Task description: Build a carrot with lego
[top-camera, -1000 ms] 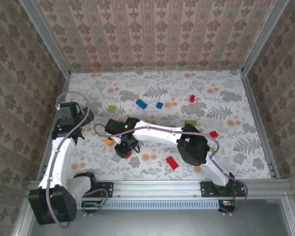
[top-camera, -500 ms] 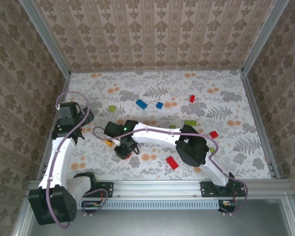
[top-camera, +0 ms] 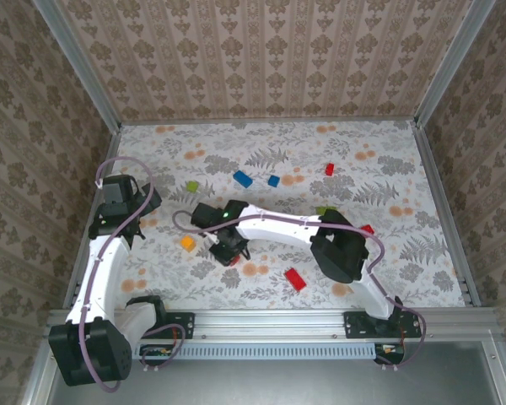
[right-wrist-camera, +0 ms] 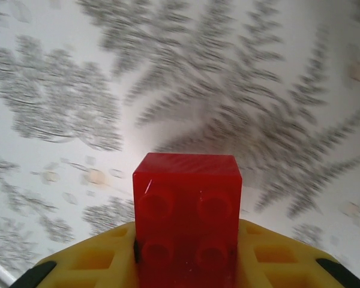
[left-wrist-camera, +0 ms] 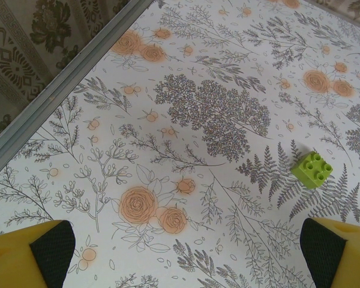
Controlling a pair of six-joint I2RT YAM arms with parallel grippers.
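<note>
The right hand (top-camera: 230, 251) grips a red brick (right-wrist-camera: 187, 222) between its yellow fingers (right-wrist-camera: 90, 264). The wrist view shows the brick's top, with four round studs. It looks square, so I judge it has no long axis to line up.

The orange brick (top-camera: 187, 243) lies flat on the worktop (top-camera: 388, 169), and it also looks square. The right hand hangs just to the right of it and slightly nearer the arm bases, close but not touching.

The left hand (top-camera: 145, 204) sits up and to the left of the orange brick, well apart from it. Its fingers are spread wide and hold nothing. A green brick (top-camera: 191, 186) lies beyond the orange brick, toward the back wall.

The right hand is clearly the nearer one. If the red brick is meant to seat on the orange one, the coming move would be a short travel leftward and then a press straight down. The main risk I see is the studs missing the hollows.
</note>
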